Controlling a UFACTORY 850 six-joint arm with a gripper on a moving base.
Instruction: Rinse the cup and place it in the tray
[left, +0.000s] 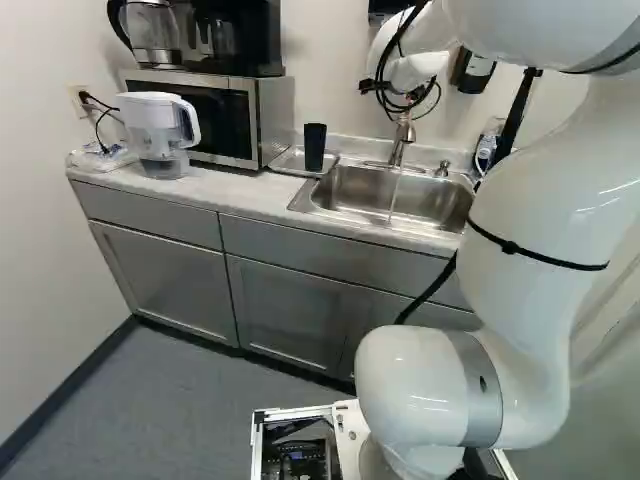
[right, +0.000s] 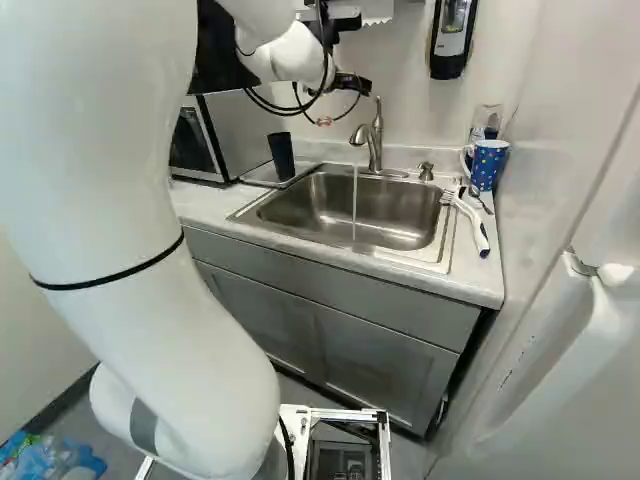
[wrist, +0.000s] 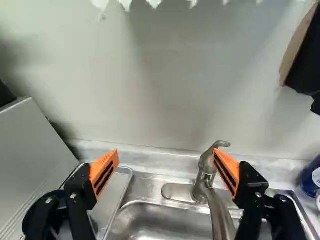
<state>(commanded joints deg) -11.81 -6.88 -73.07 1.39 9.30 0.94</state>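
Note:
My gripper (right: 350, 84) hangs high over the counter by the sink. In the wrist view the gripper (wrist: 166, 155) is open, its orange pads wide apart, nothing between them. A black cup (left: 314, 147) stands on the metal tray (left: 288, 160) left of the sink (left: 350, 190), below the gripper and clear of it. In the wrist view the tray (wrist: 120, 181) shows past one finger; the cup is mostly hidden there. Water (right: 354, 200) runs from the faucet (right: 375, 140) into the sink. The faucet (wrist: 202, 177) stands beyond the fingers.
A microwave (left: 215, 120) and a water pitcher (left: 162, 135) stand at the far left of the counter. Right of the sink are a blue mug (right: 487, 165) and a white-handled brush (right: 470, 222). A dispenser (right: 452, 35) hangs on the wall. A soap pump (right: 426, 171) stands behind the sink.

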